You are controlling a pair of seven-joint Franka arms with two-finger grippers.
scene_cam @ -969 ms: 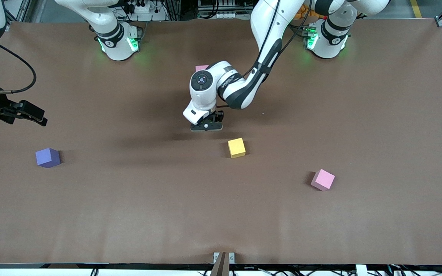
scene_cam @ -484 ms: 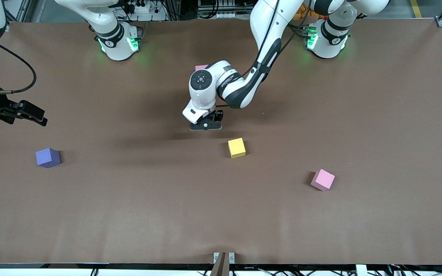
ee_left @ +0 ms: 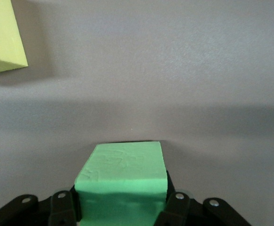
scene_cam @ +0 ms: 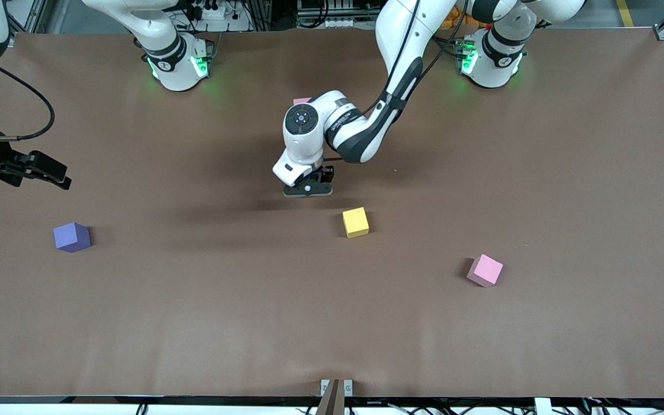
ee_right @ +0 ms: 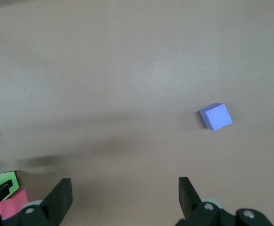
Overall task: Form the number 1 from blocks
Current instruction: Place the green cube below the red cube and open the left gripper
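My left gripper [scene_cam: 308,190] hangs low over the middle of the table, shut on a green block [ee_left: 122,176] that fills the space between its fingers. The hand hides that block in the front view. The right wrist view shows the green block [ee_right: 3,180] with a red block [ee_right: 10,202] right beside it. A yellow block [scene_cam: 355,222] sits a little nearer the camera than the left hand. One pink block [scene_cam: 485,270] lies toward the left arm's end, a purple block [scene_cam: 72,237] toward the right arm's end. Another pink block [scene_cam: 302,101] peeks out above the left wrist. My right gripper [scene_cam: 55,174] waits open above the purple block's end of the table.
The brown mat [scene_cam: 193,323] covers the whole table. Both arm bases [scene_cam: 176,63] stand along the table's edge farthest from the camera. A small bracket [scene_cam: 336,387] sits at the nearest edge.
The left hand with the green block has crept very slightly toward the right arm's end of the table. Nothing else has moved.
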